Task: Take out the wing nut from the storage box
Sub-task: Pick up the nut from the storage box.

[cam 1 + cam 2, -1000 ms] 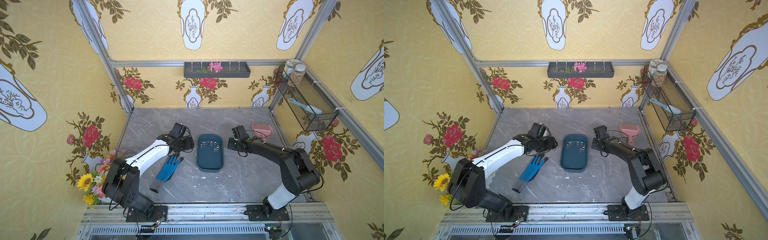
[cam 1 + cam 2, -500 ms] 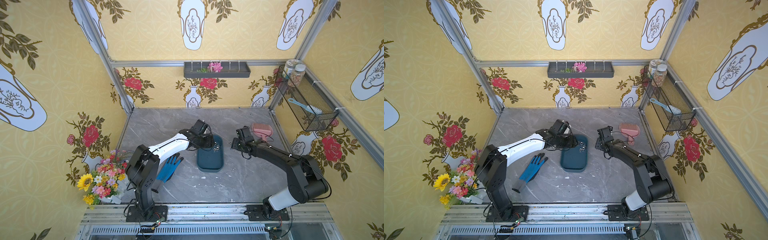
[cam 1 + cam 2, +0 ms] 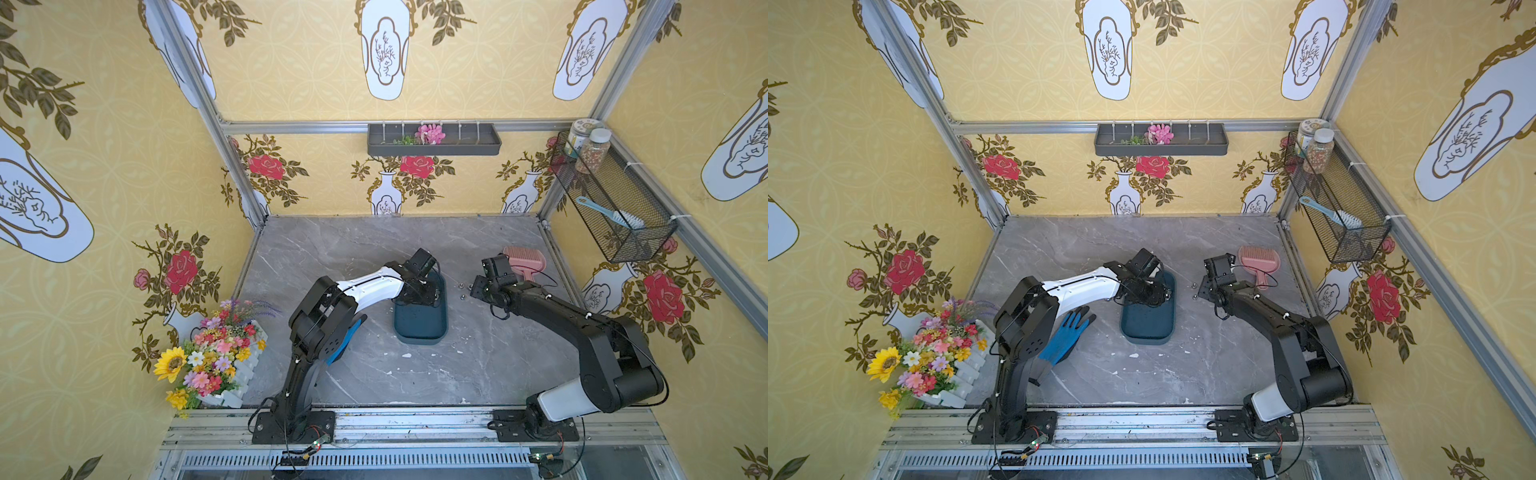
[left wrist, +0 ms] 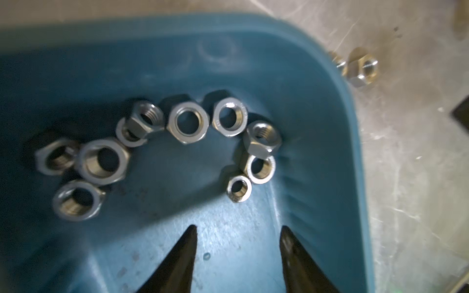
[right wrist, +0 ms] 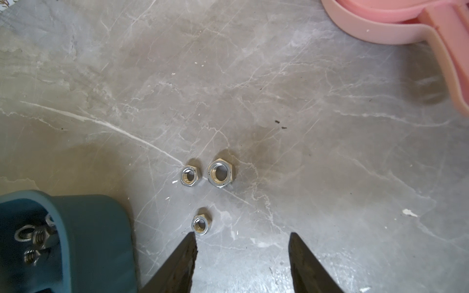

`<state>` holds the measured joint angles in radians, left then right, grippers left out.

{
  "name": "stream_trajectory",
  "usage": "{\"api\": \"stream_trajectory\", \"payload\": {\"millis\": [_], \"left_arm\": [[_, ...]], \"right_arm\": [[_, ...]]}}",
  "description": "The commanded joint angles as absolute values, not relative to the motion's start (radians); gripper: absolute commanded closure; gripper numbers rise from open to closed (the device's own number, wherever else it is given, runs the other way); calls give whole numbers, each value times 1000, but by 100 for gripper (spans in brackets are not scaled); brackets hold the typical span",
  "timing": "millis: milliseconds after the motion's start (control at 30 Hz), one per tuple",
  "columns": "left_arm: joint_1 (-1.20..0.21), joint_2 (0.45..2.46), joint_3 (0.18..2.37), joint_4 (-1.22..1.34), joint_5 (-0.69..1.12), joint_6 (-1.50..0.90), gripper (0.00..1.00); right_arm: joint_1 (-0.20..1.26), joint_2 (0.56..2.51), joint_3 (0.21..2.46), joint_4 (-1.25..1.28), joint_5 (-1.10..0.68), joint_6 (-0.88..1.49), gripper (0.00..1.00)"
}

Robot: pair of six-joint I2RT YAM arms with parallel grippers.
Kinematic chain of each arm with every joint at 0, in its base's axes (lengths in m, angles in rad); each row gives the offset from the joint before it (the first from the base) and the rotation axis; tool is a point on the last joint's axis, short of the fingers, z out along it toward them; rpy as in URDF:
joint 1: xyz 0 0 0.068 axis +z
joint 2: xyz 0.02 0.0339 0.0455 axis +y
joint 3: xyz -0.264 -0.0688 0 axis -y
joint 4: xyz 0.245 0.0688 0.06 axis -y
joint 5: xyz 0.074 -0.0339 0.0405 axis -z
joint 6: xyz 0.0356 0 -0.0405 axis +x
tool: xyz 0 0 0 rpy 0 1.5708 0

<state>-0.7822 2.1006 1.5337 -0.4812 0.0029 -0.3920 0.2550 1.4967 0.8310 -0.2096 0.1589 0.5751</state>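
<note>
Grey marbled counter (image 3: 415, 374) fills a booth papered in yellow with roses and vases. The storage box (image 3: 420, 328) sits near the middle of the counter between the 2 arms. It is a shallow dark teal tray with rounded corners and a low rim. A loose arc of steel hex nuts (image 4: 187, 123) lies at its far end. Which of them is the wing nut I cannot tell.

The left gripper (image 4: 237, 228) hovers low over the box floor just short of the nuts, its fingers apart with nothing between them. In both top views the left wrist covers that end of the box and hides the nuts.

The right gripper (image 5: 242, 234) hangs over bare counter just beside the box, fingers apart and holding nothing. 3 nuts lie on the counter there: a large one (image 5: 220, 173), a smaller one (image 5: 190, 176) close beside it, and a third (image 5: 201, 224) just beside 1 fingertip.

A pink scoop (image 3: 524, 259) lies beyond the right arm. A blue glove (image 3: 1067, 336) lies partly under the left arm. A flower bunch (image 3: 212, 353) stands at the counter's edge, and a wire basket (image 3: 611, 199) hangs on the side wall.
</note>
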Motion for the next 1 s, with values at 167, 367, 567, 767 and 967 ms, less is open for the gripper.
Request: {"api": "stream_trajectory", "payload": {"millis": [167,367,567,767,967], "left_arm": [[-787,2181,1580,-541,-48,-346,50],[-787,2220,1621,-567,-70,-340,53],[-787,2240,1637,-601,-88,-340,57],[-788,2250,1648,-643,-96,-334,52],[-789,2249,1646,-657,-118,-335,62]], "right_arm": [[249,1501,823,-172,149,587,41],[244,1496,823,-169,147,589,41],[240,1490,821,-167,149,589,41],[236,1490,822,-166,150,589,41],[235,1488,820,-163,150,591,41]]}}
